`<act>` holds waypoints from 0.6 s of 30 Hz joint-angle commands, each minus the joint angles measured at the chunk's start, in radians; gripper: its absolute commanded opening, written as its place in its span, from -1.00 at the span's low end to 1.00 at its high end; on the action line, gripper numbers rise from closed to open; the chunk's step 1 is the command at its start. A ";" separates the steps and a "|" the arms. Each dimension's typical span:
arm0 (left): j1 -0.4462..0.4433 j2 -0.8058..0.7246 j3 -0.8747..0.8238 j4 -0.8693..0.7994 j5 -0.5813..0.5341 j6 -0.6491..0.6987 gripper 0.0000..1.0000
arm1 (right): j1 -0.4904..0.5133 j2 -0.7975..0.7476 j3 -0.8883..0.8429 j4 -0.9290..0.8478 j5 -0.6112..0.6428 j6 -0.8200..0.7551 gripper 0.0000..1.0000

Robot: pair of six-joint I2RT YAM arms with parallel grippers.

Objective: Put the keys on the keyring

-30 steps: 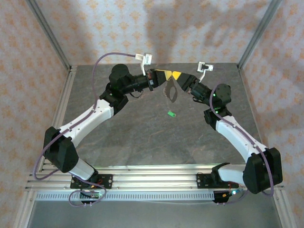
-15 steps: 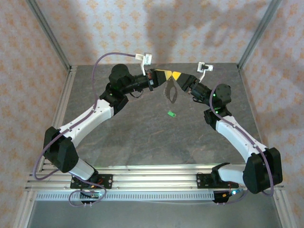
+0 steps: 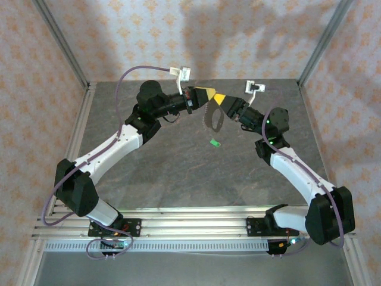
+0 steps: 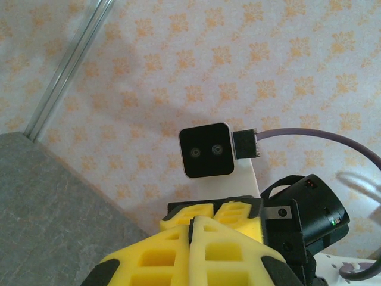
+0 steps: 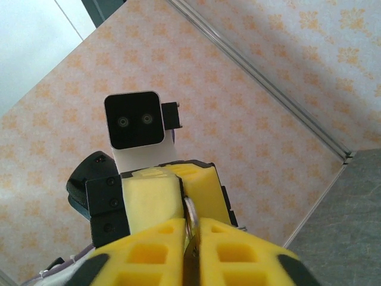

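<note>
My two grippers meet tip to tip above the far middle of the table. The left gripper (image 3: 206, 94) (image 4: 193, 225) is shut, with a thin dark edge pinched between its yellow pads. The right gripper (image 3: 221, 99) (image 5: 190, 229) is shut on metal. A silver rounded rim and a dark key blade of the keys (image 5: 190, 221) stick out of its seam toward the left fingers (image 5: 152, 193). Below the two tips a dark loop dangles, the keyring (image 3: 208, 120) with the keys on it. I cannot separate ring from keys there.
A small green tag (image 3: 214, 142) lies on the grey table (image 3: 178, 161) just in front of the dangling loop. Aluminium frame posts and patterned walls close in the back and both sides. Each wrist camera faces the other (image 4: 206, 151) (image 5: 133, 120).
The right gripper has shifted slightly down and toward the left gripper and closed tighter. The dangling loop hangs a little lower and further left. The left arm has stayed put.
</note>
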 commanded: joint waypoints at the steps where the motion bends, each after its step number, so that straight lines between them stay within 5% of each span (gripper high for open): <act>1: -0.005 -0.004 0.015 0.056 -0.010 -0.006 -1.00 | 0.006 -0.024 0.009 0.030 -0.017 -0.017 -0.95; 4: -0.005 -0.008 0.010 0.047 -0.035 -0.015 -1.00 | 0.005 -0.028 0.010 0.016 0.012 -0.029 -1.00; 5: -0.004 -0.014 0.000 0.046 -0.061 -0.023 -0.84 | 0.006 -0.029 0.006 0.011 0.030 -0.033 -1.00; 7: -0.004 -0.033 -0.026 0.033 -0.143 -0.041 -0.11 | 0.006 -0.030 -0.002 0.007 0.069 -0.038 -1.00; 10: -0.005 -0.066 -0.096 0.076 -0.263 -0.097 0.26 | 0.006 -0.029 -0.012 0.011 0.113 -0.037 -1.00; 14: -0.006 -0.088 -0.153 0.146 -0.311 -0.161 0.29 | 0.006 -0.029 -0.015 0.022 0.143 -0.021 -1.00; 18: -0.013 -0.084 -0.158 0.166 -0.309 -0.173 0.08 | 0.006 -0.029 -0.020 0.037 0.169 0.007 -1.00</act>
